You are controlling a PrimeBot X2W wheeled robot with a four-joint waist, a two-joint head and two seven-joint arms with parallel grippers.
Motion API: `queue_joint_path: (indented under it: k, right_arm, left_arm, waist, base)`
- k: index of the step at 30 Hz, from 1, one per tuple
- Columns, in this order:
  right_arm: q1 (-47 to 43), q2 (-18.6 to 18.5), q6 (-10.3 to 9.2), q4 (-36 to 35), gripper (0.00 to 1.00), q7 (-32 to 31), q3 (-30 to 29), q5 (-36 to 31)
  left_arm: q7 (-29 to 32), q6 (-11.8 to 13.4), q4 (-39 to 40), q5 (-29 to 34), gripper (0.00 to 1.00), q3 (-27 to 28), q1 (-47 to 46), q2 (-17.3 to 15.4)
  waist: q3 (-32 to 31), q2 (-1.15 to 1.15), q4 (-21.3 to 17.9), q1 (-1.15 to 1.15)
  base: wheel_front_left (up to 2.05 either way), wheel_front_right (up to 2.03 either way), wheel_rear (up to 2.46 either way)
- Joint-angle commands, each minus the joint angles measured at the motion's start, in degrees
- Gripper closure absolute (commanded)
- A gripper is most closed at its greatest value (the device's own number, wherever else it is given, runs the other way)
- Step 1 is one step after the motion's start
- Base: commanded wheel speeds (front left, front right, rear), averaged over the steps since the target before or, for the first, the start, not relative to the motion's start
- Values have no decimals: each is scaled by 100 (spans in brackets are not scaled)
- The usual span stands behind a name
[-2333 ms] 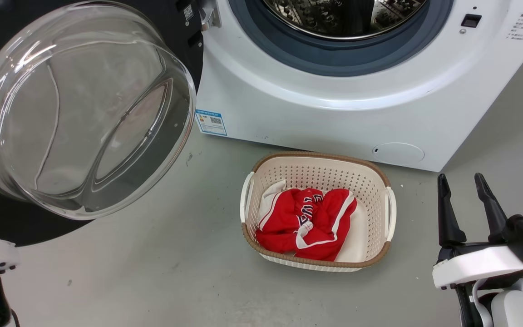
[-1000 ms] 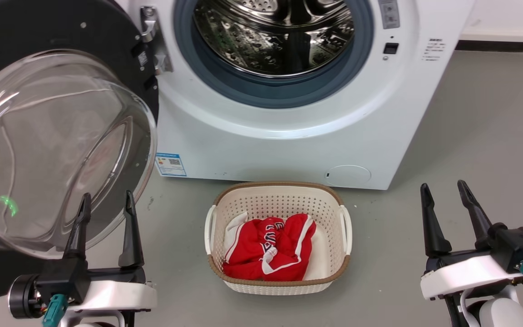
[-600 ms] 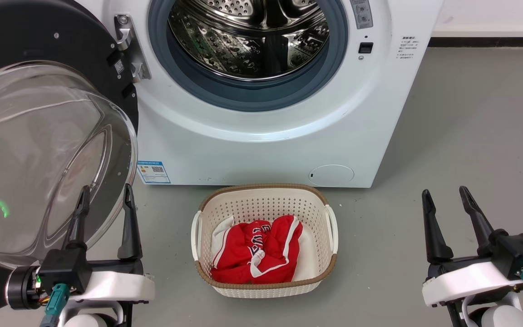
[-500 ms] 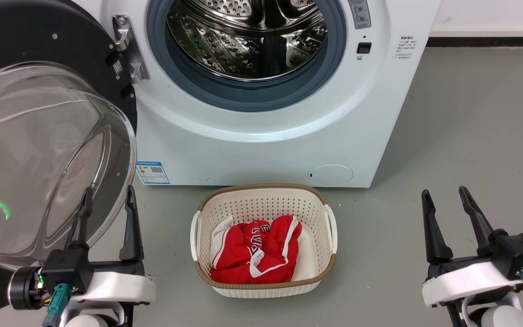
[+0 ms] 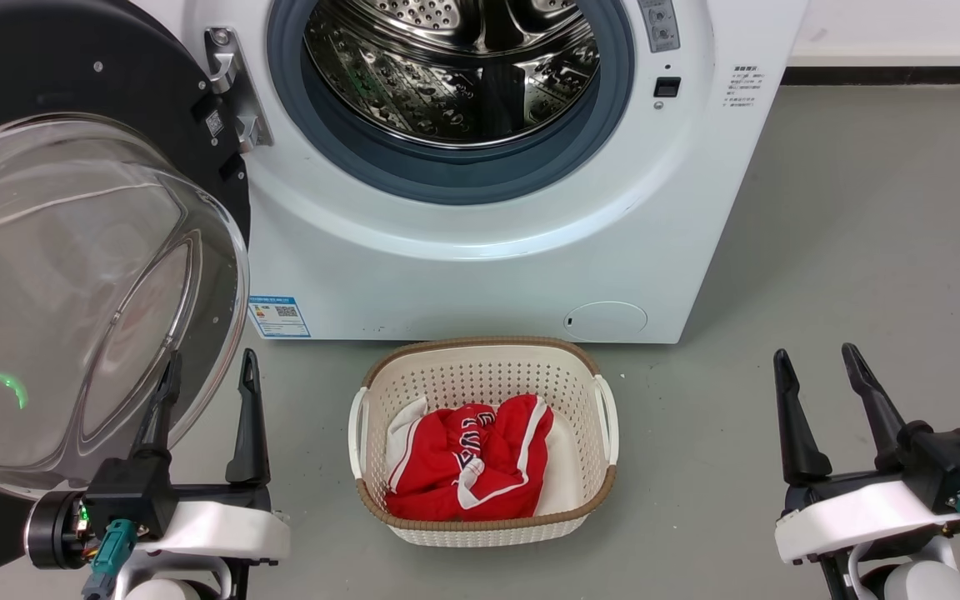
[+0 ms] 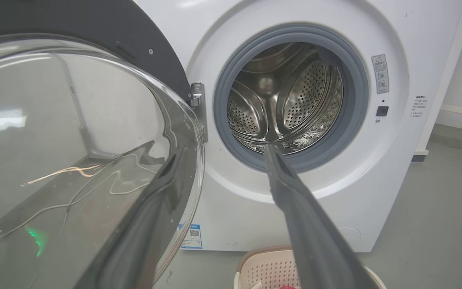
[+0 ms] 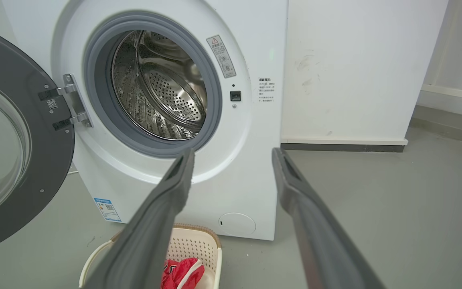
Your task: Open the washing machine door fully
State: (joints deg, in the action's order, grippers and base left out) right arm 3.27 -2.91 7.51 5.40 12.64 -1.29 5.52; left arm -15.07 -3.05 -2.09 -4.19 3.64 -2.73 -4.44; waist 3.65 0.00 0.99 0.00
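Now the washing machine door (image 5: 72, 92) is seen swung wide at the left edge of the washer (image 5: 463, 275). Against half a second ago, the left gripper (image 5: 210, 358) is found at about the same height, parted, empty; right gripper (image 5: 813, 352) likewise parted, empty. QR sticker (image 5: 279, 315) print unreadable.

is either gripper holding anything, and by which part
Nothing is held: the left gripper is open near the washing machine door, the right gripper open over the floor.

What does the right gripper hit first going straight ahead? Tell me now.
Likely the washing machine's white front panel, below the grey-rimmed drum opening. The right gripper seems aimed to the right of the laundry basket; depth is unclear.
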Motion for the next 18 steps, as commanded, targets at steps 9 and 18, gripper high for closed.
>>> queue_joint_path:
  k: [9,18]
  right_arm:
    - [-4,1,0,42,100,-1,5,55]
    - [-22,-17,0,210,100,-161,-8,890]
  left_arm:
    - [0,-57,-98,6,100,27,-7,19]
    - [281,-94,-392,-798,100,125,-56,47]
  waist:
    - [-4,0,-12,0]
    - [-23,0,-17,0]
  base:
    - [0,0,0]
    - [0,0,0]
